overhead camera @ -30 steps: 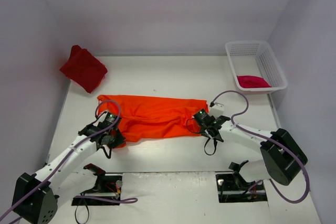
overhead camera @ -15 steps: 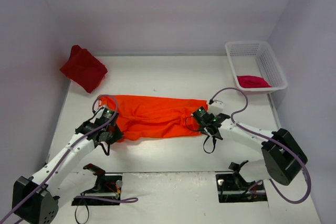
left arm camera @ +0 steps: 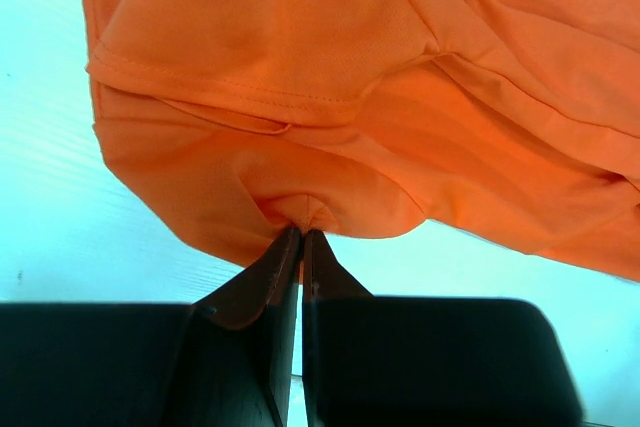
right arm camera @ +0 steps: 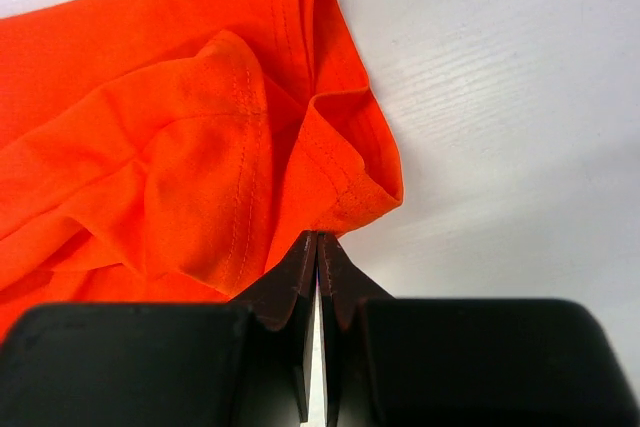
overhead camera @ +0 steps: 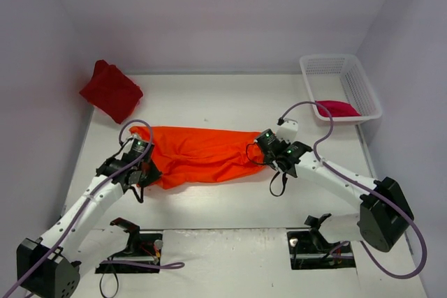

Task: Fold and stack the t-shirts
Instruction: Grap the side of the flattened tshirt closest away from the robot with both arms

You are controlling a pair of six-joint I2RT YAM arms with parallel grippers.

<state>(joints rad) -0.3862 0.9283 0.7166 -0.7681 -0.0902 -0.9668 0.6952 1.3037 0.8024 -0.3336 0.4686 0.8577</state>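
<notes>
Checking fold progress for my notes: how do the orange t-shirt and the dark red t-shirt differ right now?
The orange t-shirt lies stretched long across the middle of the table; the dark red t-shirt sits as a compact bundle at the far left corner. The left gripper and right gripper pinch the orange t-shirt at its ends; neither touches the dark red t-shirt. Both are on the table, outside the basket.

Three shirts: orange shirt [overhead camera: 202, 155] centre, dark red shirt [overhead camera: 110, 92] far left, pink shirt [overhead camera: 336, 108] far right. One basket [overhead camera: 328, 66]. Two tools: left tool [left arm camera: 301, 232], right tool [right arm camera: 316, 237].
</notes>
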